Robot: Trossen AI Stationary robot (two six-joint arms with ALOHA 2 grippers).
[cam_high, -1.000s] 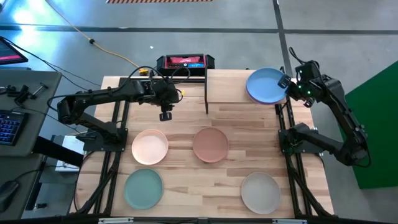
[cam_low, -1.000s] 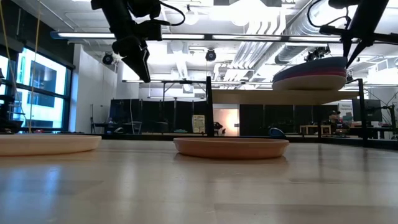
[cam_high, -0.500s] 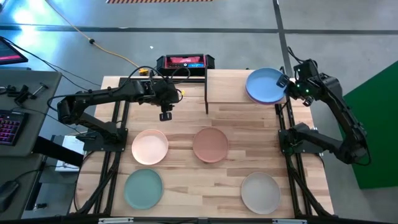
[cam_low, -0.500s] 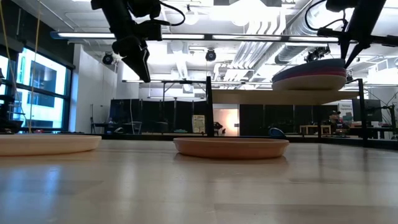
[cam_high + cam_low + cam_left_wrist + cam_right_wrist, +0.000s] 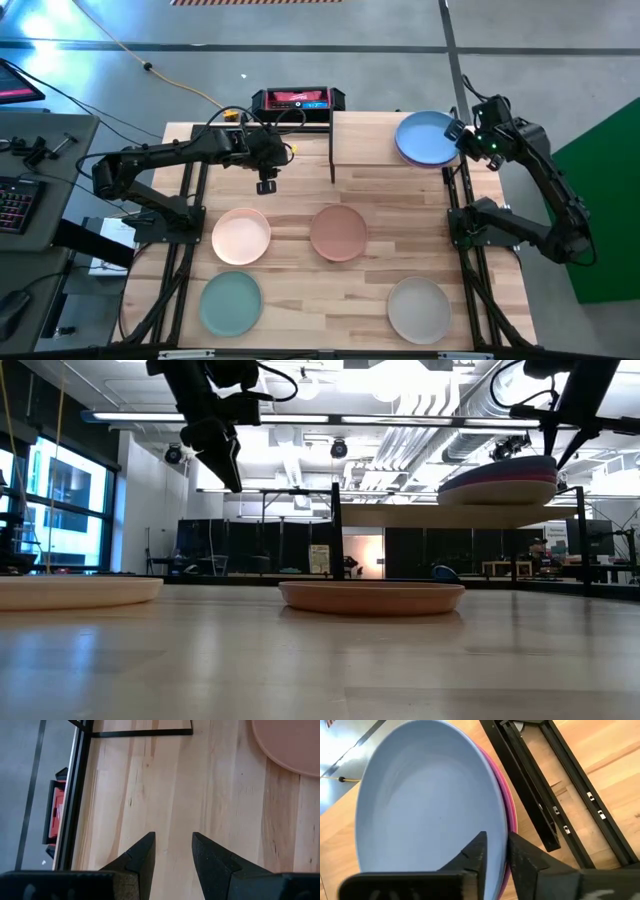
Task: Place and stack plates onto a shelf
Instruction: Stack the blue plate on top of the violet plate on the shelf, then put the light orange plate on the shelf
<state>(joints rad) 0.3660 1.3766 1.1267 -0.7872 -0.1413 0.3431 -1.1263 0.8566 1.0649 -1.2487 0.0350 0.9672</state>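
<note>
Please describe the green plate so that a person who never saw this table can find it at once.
In the high view, start at the wooden table and go to its near left corner, far from the shelf. The mint green plate lies there alone, just below the peach plate. It is the only green plate; the other near-edge plate, the beige plate, lies on the right.
</note>
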